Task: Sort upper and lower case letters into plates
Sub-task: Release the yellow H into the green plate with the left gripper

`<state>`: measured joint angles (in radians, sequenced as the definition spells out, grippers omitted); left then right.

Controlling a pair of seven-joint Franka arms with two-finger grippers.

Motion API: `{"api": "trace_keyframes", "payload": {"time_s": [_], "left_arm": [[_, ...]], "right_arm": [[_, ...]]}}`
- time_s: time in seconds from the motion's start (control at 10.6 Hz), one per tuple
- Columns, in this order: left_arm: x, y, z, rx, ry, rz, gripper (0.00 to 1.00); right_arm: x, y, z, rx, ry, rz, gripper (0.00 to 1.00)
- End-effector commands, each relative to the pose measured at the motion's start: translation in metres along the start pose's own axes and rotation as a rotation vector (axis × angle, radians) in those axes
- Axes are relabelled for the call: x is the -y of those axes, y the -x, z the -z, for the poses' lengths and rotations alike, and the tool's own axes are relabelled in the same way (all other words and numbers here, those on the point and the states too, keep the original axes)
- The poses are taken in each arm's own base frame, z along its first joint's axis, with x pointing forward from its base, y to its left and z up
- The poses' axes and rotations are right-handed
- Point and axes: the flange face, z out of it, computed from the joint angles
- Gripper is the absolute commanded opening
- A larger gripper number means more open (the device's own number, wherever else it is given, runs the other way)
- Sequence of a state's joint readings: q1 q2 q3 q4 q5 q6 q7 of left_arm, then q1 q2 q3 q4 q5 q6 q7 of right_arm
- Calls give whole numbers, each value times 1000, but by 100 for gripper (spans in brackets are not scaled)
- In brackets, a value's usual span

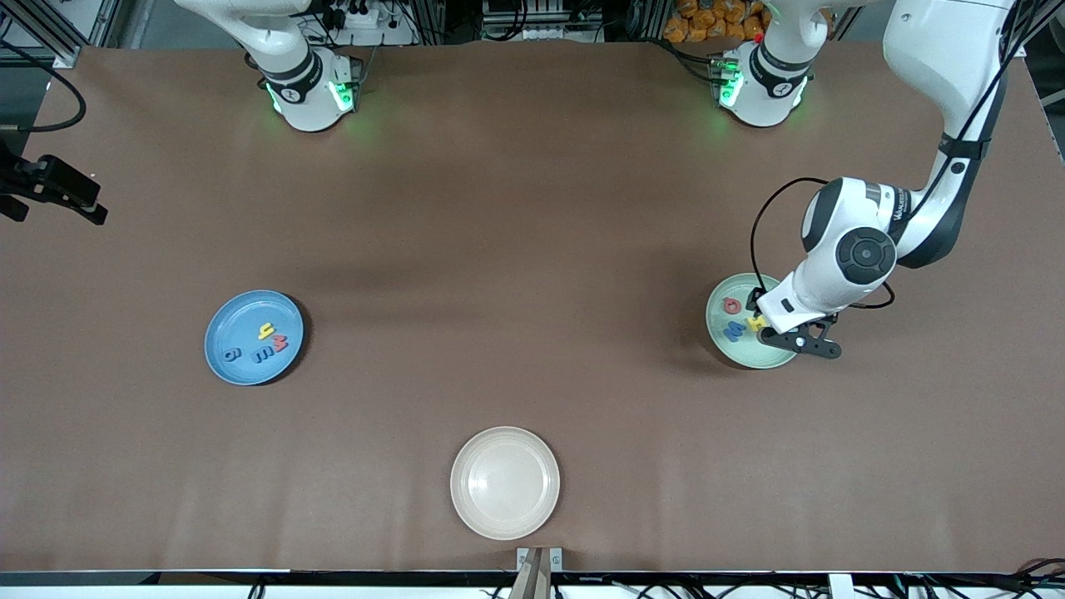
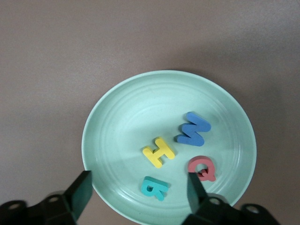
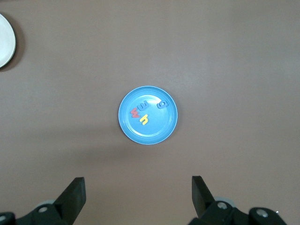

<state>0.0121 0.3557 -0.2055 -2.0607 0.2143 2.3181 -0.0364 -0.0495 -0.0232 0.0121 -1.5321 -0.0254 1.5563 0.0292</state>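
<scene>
Letters sat sorted in two plates on the brown worktop. The mint green plate lay toward the left arm's end, and the left claw hung low over it with its fingers spread wide and nothing between them. The left wrist view gave what the front view could not: four capitals in that plate, a blue W, a yellow H, a red Q and a teal R, the R lying between the two dark fingertips but touched by neither. From the front, the arm's white wrist covered part of the plate, the R could not be made out, and only the red, blue and yellow pieces showed beside the claw.

The light blue plate lay toward the right arm's end of the worktop, well apart from the green one. It held four lowercase letters: a yellow h, a red w, a blue m and a blue letter whose shape could not be read. The right claw appeared in its own wrist view and at the far left edge of the front view, high above the worktop with its fingers wide apart and empty; the right arm waited.

A cream-beige plate lay bare, nearer the front camera than both other plates and roughly between them; the right wrist view caught only its edge.
</scene>
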Motion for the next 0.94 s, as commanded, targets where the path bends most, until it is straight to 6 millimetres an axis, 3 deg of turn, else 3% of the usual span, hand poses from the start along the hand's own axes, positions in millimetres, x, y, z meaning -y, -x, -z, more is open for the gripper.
{"api": "trace_keyframes", "payload": {"time_s": [0.0,0.28,0.66,0.85], "left_arm": [[4,9,24,-8,-24,10,100],[10,14,75,-16,-53,18,100],[13,28,216,-72,27,118,100],[34,36,271,-132,17,158,100]], "right_arm": [[2,5,8,-9,-6,-35,100],[0,1,15,-26,-14,-30,100],[4,7,12,27,-18,-1,100],[9,8,10,38,-22,43,100]]}}
